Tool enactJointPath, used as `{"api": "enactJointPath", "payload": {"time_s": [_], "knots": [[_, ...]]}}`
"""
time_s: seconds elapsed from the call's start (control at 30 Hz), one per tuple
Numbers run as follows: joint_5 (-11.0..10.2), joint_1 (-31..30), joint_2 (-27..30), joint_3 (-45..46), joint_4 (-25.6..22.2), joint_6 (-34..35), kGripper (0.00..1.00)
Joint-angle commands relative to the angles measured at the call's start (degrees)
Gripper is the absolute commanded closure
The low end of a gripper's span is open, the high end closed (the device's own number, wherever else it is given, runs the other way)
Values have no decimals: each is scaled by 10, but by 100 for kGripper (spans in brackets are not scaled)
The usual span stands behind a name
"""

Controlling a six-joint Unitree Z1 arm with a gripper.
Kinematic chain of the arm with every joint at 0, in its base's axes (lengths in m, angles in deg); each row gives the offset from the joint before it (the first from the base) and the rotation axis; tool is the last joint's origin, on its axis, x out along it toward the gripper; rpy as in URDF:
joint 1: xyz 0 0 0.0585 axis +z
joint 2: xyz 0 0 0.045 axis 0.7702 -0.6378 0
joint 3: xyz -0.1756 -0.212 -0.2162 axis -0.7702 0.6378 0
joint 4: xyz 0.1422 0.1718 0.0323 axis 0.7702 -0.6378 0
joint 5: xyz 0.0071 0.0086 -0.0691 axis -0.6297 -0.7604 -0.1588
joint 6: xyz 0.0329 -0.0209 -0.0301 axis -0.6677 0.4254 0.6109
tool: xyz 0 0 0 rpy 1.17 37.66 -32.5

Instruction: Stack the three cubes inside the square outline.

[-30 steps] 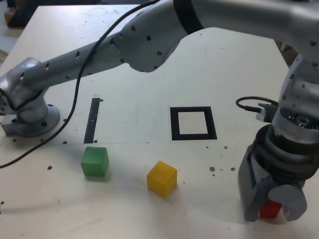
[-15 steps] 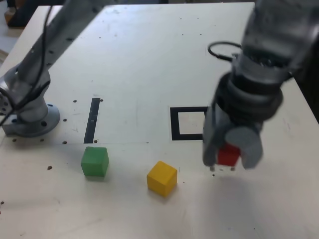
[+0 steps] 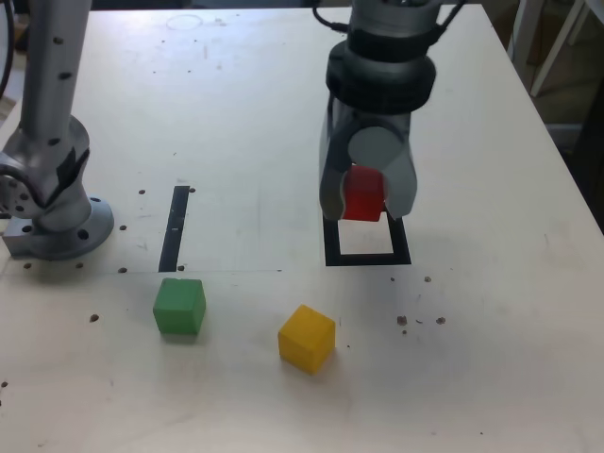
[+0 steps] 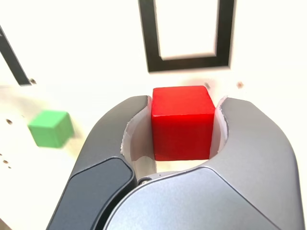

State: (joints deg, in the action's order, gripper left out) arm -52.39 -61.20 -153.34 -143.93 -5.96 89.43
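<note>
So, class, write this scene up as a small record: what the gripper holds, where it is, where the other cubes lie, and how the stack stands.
gripper: closed on a cube
held cube: red, between the two fingers
held cube's place: raised above the table, near the square outline in the exterior view
green cube: on the table, below the black strip in the exterior view
yellow cube: on the table, right of the green cube in the exterior view
stack: not yet begun

Red cube (image 3: pixel 363 193) now nearer square outline (image 3: pixel 400 247)
</note>
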Motion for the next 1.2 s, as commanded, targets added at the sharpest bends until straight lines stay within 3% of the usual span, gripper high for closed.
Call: {"api": "enactJointPath", "payload": {"time_s": [0.0,0.33,0.73,1.17], "knots": [[4,11,11,20,17,-10,71],[12,57,11,95,93,-48,71],[24,64,-18,135,164,-56,71],[21,78,-27,152,189,-59,71]]}}
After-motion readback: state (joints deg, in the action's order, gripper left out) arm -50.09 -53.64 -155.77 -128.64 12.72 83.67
